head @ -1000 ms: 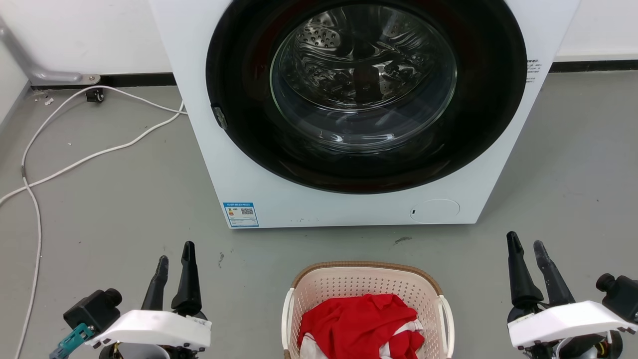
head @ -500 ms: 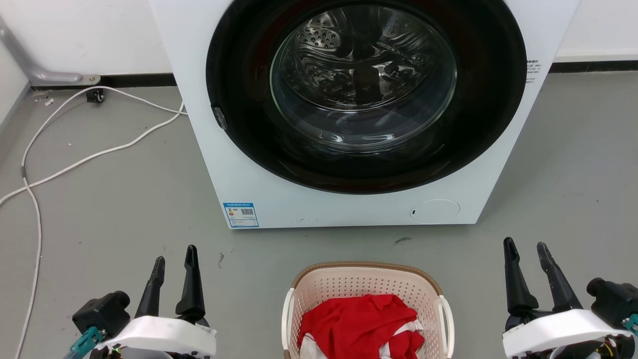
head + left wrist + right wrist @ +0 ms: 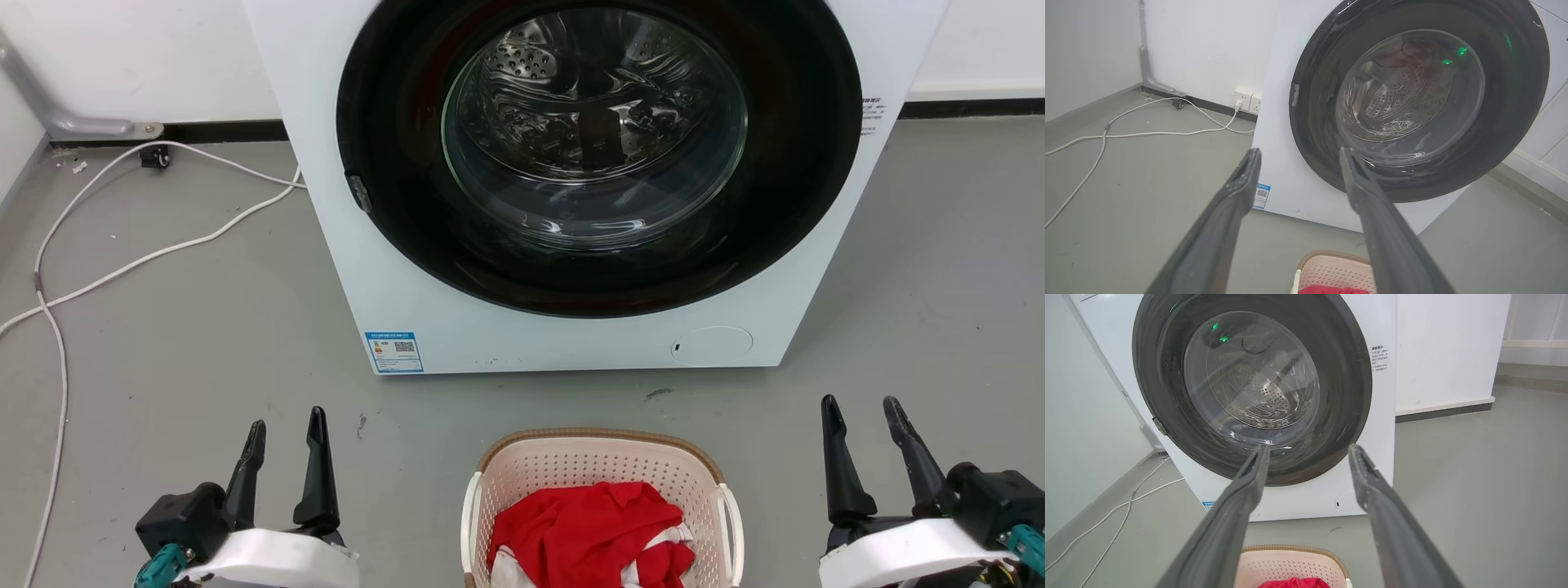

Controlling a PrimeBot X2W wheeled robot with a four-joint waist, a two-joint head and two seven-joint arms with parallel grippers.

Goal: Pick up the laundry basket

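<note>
Two tools hang spread and empty, the left tool and right tool well apart on either side of the laundry basket, which sits on the near floor before the washer. A level lift likely needs each to reach its nearer white handle and close evenly.

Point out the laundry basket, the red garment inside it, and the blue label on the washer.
laundry basket (image 3: 600,434): head view, far edge of its brown rim.
red garment (image 3: 584,527): head view, middle of the crumpled cloth.
blue label (image 3: 394,351): head view, centre of the sticker.
</note>
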